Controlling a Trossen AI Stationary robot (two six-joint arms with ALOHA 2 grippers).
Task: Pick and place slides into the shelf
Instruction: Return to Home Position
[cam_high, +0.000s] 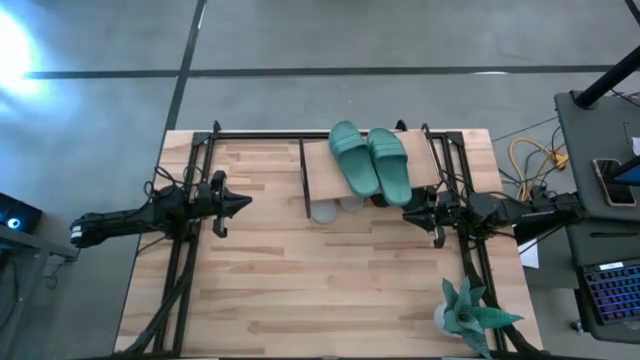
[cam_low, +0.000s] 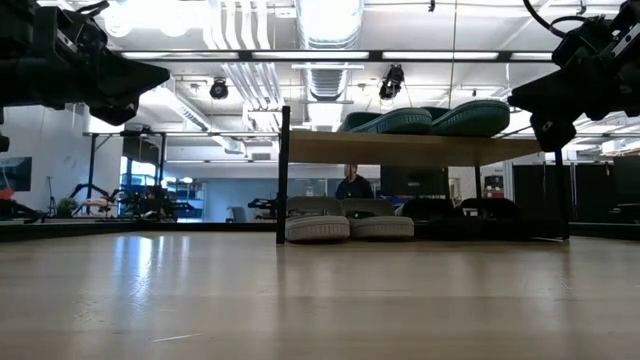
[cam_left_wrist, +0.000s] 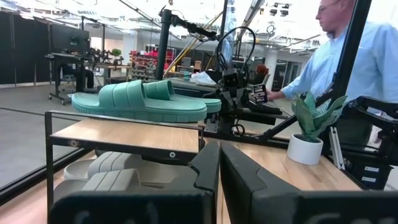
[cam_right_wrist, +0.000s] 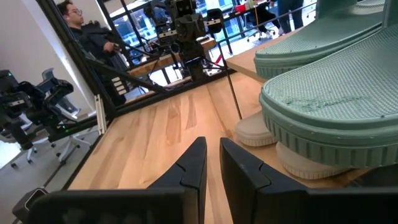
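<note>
The shelf (cam_high: 320, 172) stands at the table's far middle, its wooden plank top on a thin black frame. The teal slides (cam_high: 370, 160) lie side by side on the plank, soles down (cam_low: 430, 120). Under the plank the grey slides (cam_low: 350, 225) rest on the table, with the black slides (cam_low: 450, 210) to their right. My left gripper (cam_high: 243, 201) hovers left of the shelf, shut and holding nothing (cam_left_wrist: 219, 155). My right gripper (cam_high: 407, 212) hovers at the shelf's right near corner, its fingers all but together, with nothing between them (cam_right_wrist: 212, 155).
A potted plant (cam_high: 470, 315) stands at the table's near right corner. Black frame rails (cam_high: 185, 250) run along both sides of the table. Bare wood (cam_high: 320, 290) lies between the arms, nearer than the shelf. A person (cam_left_wrist: 348, 56) stands beyond the table's right side.
</note>
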